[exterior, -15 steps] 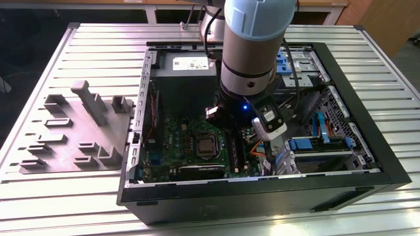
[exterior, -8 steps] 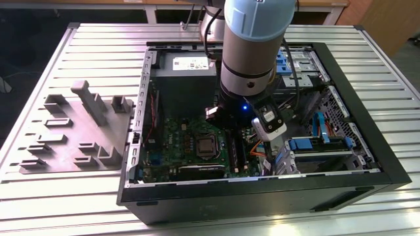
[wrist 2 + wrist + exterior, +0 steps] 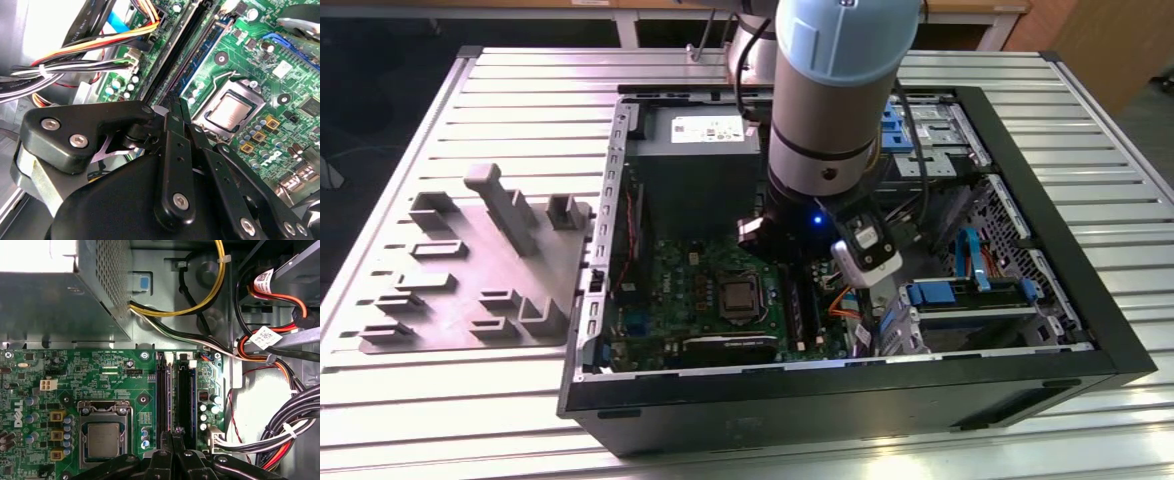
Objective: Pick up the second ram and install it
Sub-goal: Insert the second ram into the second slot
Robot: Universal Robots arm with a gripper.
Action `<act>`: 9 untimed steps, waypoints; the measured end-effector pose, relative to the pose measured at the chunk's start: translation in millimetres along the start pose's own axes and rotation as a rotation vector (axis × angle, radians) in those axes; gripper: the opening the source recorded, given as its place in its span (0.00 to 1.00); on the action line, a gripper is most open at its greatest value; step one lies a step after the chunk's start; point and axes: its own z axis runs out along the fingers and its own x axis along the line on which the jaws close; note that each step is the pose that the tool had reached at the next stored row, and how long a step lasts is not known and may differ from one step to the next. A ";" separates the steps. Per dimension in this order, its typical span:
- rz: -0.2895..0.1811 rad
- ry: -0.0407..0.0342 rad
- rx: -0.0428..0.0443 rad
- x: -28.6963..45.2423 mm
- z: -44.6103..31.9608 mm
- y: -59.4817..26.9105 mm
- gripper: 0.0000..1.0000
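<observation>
1. The pincer (image 3: 173, 436) is seen low over the green board (image 3: 100, 385) inside the computer case (image 3: 1067, 330), at about 2 o'clock from the chip socket (image 3: 102, 439).
2. Its tips are pressed together on the top edge of the second ram (image 3: 172, 400).
3. This memory stick is stood in a black slot (image 3: 186, 395), so it is placed already; whether it is clicked in cannot be told.

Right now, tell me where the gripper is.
In the exterior view the gripper is down inside the open computer case, over the motherboard. In the first wrist view it sits at the black memory slots, beside the processor socket.
</observation>
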 end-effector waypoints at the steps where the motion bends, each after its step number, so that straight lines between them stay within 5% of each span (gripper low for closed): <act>1: 0.000 0.0002 0.0003 0.0 0.3 -0.1 0.11; 9: 0.001 0.0000 0.0009 0.1 0.7 -0.1 0.11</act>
